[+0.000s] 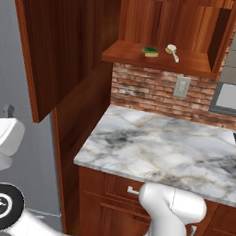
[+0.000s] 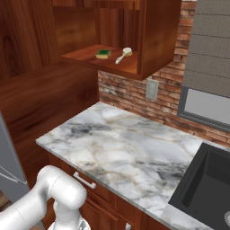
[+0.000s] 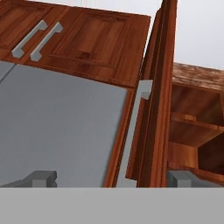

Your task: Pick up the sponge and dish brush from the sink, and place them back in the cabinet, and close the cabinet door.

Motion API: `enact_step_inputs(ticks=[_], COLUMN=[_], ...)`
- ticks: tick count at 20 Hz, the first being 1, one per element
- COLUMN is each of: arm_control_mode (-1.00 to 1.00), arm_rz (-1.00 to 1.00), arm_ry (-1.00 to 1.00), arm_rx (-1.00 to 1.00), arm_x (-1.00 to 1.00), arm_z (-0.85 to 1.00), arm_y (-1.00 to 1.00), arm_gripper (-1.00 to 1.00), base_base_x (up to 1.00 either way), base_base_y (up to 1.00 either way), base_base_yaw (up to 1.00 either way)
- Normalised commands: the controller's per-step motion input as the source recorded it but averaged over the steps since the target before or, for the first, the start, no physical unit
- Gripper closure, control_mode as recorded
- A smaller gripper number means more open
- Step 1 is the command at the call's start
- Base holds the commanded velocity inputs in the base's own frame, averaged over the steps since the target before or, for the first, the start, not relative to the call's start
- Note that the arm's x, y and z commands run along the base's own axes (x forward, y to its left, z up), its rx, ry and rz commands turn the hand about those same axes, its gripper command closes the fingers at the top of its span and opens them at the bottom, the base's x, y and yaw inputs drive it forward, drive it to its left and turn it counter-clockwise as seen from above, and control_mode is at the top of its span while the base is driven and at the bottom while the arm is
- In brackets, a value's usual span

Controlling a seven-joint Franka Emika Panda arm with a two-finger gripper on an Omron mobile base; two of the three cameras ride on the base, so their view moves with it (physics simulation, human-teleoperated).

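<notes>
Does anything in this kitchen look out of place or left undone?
Just one thing: the cabinet door hangs wide open. The sponge and dish brush lie tidily side by side on the cabinet shelf. Nothing looks spilled or damaged.

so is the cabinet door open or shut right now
Open. The cabinet door stands swung out to the left, leaving the shelf with the sponge and dish brush exposed.

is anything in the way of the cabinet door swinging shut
Nothing visible blocks it. The sponge and dish brush lie well back on the shelf, and the open cabinet door has free space toward the cabinet.
</notes>
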Motion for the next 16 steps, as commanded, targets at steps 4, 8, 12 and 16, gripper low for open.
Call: enact_step_inputs(ticks=[4, 8, 12, 16], arm_control_mode=[-1.00, -1.00, -1.00, -1.00], arm_rz=[0.00, 0.00, 0.00, 0.00], arm_ry=[-0.06, -0.05, -0.05, -0.04], arm_rx=[0.00, 0.00, 0.00, 0.00], arm_x=[0.16, 0.14, 0.22, 0.27], arm_z=[-0.09, -0.09, -0.07, -0.02], arm_y=[0.00, 0.00, 0.00, 0.00], arm_gripper=[-1.00, -1.00, -1.00, -1.00], base_base_x=[0.00, 0.00, 0.00, 0.00], base_base_y=[0.00, 0.00, 0.00, 0.00], base_base_yaw=[0.00, 0.00, 0.00, 0.00])
